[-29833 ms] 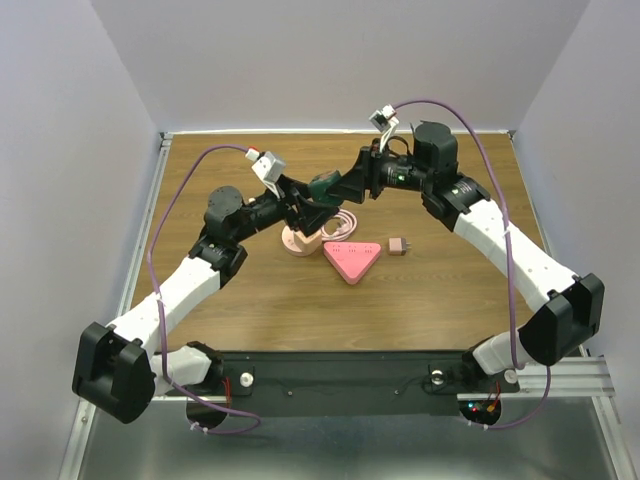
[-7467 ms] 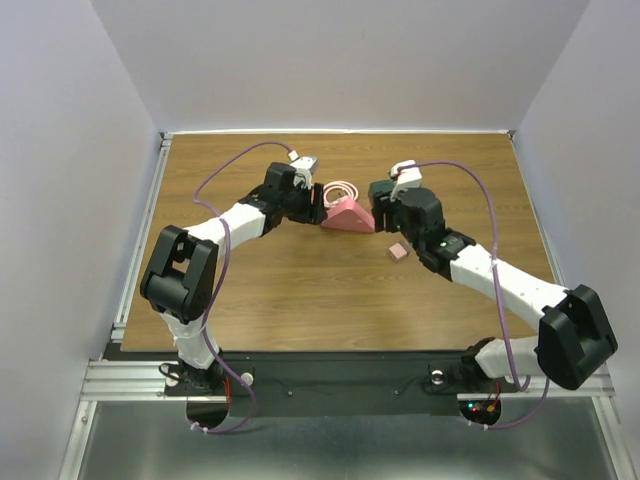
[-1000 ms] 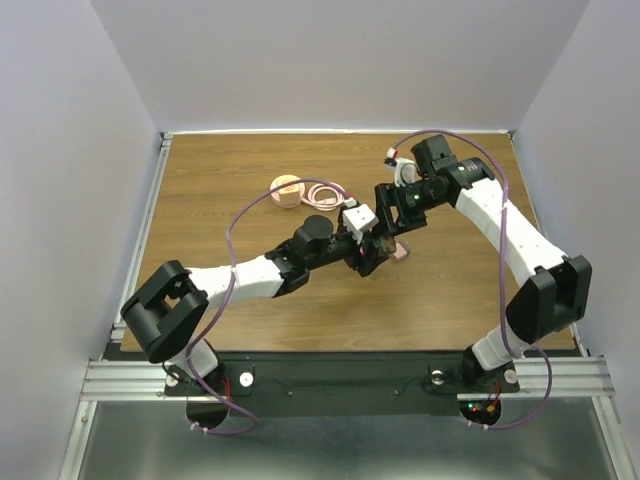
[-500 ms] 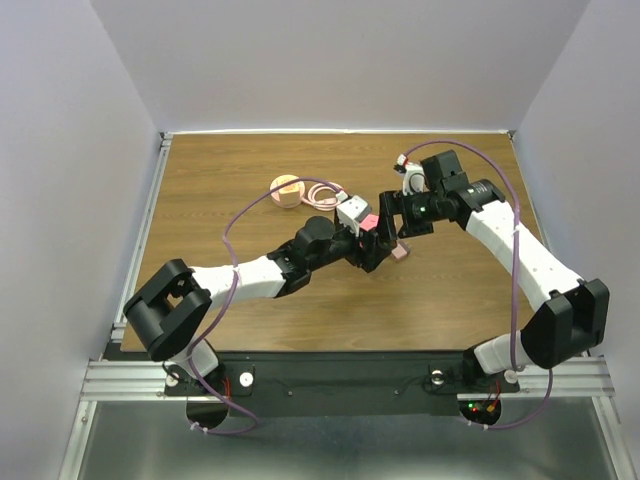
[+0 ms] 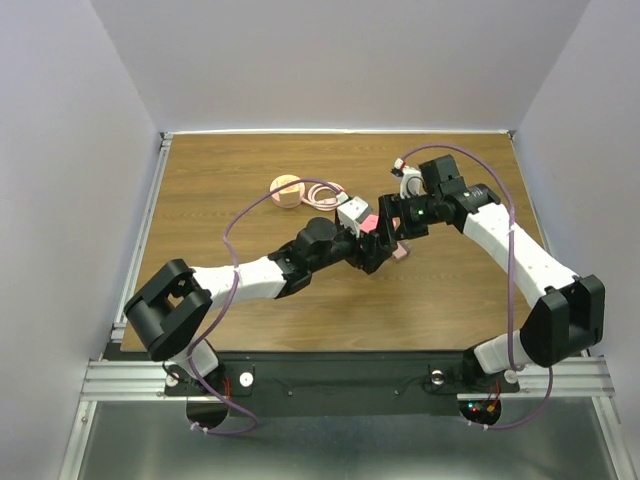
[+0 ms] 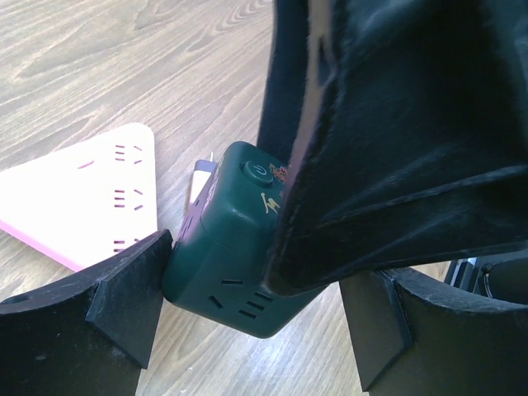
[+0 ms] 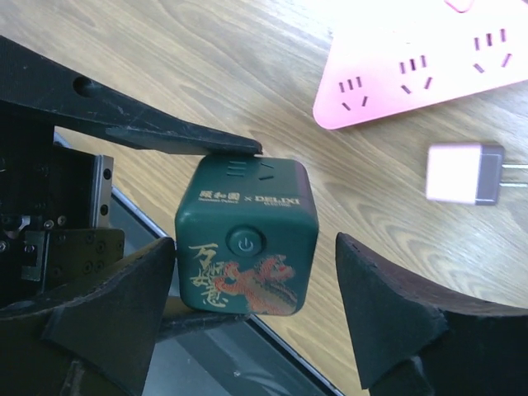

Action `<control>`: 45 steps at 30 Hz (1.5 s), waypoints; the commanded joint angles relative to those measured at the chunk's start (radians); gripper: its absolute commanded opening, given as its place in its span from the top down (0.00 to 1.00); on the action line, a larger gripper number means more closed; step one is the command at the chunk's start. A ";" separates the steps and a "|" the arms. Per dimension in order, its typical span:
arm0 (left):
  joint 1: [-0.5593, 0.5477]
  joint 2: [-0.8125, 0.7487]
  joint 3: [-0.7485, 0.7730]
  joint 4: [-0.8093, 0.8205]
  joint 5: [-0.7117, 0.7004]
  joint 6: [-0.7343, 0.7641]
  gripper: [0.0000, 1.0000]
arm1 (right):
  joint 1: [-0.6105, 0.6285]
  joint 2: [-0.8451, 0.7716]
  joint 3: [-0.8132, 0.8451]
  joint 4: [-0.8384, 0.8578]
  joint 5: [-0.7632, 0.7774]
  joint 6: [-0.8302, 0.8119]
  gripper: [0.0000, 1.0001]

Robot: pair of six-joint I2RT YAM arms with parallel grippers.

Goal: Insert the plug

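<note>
Small white plug (image 7: 462, 172) lies on the counter (image 7: 165, 49) nearer the right hand (image 7: 252, 312), prongs pointing away from the green socket cube (image 7: 247, 239), which the left hand (image 6: 252, 318) seemingly clamps while the right hand straddles it released, not touching.

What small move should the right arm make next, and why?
Probably close the right pincer on the green socket cube and take it over from the left. Its jaws stand open around the cube, which the left pincer clamps, and the plug lies loose on the table beside the pink power strip.
</note>
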 commanded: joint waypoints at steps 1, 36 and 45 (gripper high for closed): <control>0.000 -0.022 0.042 0.116 -0.009 -0.010 1.00 | 0.003 0.007 -0.020 0.039 -0.065 -0.019 0.19; 0.180 -0.071 -0.071 0.046 0.303 0.082 0.01 | -0.007 0.167 0.250 0.070 0.424 -0.086 1.00; 0.382 -0.041 -0.047 -0.025 0.268 -0.066 0.01 | -0.006 0.161 0.204 0.102 0.197 -0.239 1.00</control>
